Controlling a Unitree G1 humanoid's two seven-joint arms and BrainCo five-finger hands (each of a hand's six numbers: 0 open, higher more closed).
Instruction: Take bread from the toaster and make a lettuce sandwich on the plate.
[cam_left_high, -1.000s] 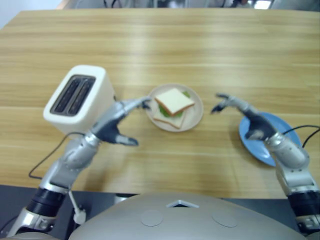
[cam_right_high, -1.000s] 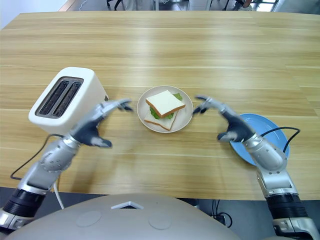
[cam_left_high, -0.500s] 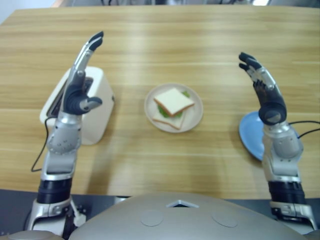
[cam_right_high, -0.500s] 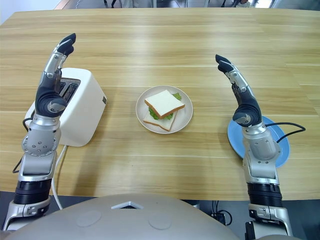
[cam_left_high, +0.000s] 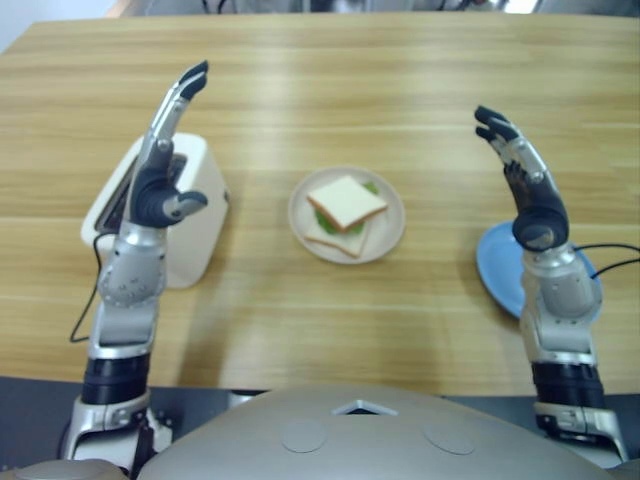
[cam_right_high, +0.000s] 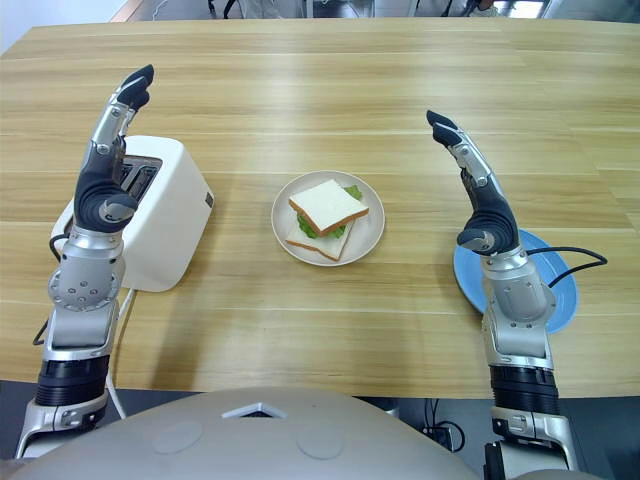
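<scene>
A sandwich (cam_right_high: 327, 217) of two bread slices with green lettuce between them lies on the round beige plate (cam_right_high: 368, 232) in the middle of the table. The white toaster (cam_right_high: 165, 232) stands at the left, partly hidden behind my left arm. My left hand (cam_right_high: 108, 165) is raised above the toaster, open with straight fingers and holding nothing. Raised to the right of the plate, my right hand (cam_right_high: 472, 190) is also open and empty, well apart from the sandwich.
A blue plate (cam_right_high: 556, 297) lies at the right near the front edge, partly behind my right forearm, with a black cable (cam_right_high: 585, 254) beside it. The toaster's cord (cam_left_high: 82, 318) runs off the front left edge. Bare wood stretches across the far half of the table.
One second ago both hands were low beside the beige plate; they have since lifted up and apart, fingers straight. Over the last half second they have barely moved.
</scene>
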